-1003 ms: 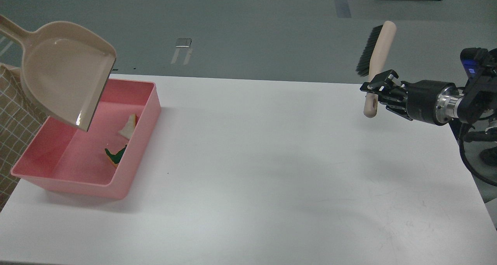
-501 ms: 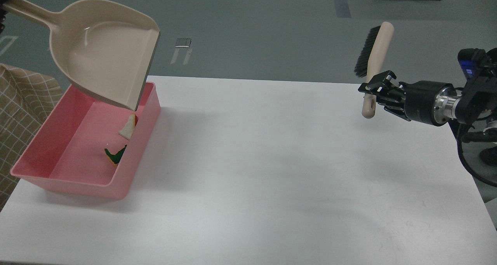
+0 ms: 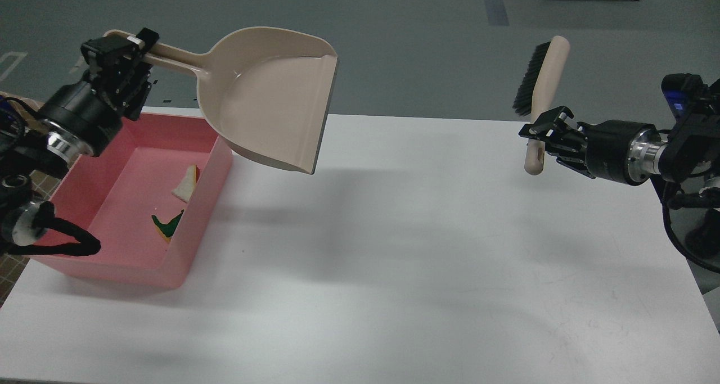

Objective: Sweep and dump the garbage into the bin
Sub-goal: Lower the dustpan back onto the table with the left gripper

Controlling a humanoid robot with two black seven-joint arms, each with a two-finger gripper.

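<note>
The pink bin [image 3: 197, 243] stands at the table's left. Inside it lie the white bread slice [image 3: 185, 185] and the yellow-green sponge scrap [image 3: 167, 226]. My left gripper [image 3: 132, 49] is shut on the handle of the beige dustpan [image 3: 270, 100]. It holds the empty pan in the air, just right of the bin, above the table. My right gripper [image 3: 543, 132] is shut on the beige handle of the brush [image 3: 540, 86]. The brush stands upright in the air at the far right, black bristles facing left.
The white table [image 3: 405, 260] stretches between the bin and the right arm. Its far edge runs behind the dustpan and its right edge lies under the right arm. A checked beige cloth [image 3: 11, 257] shows at the left edge.
The dustpan has moved right, away from over the bin, and levelled out. My left arm has come into view. The brush and right arm have barely moved.
</note>
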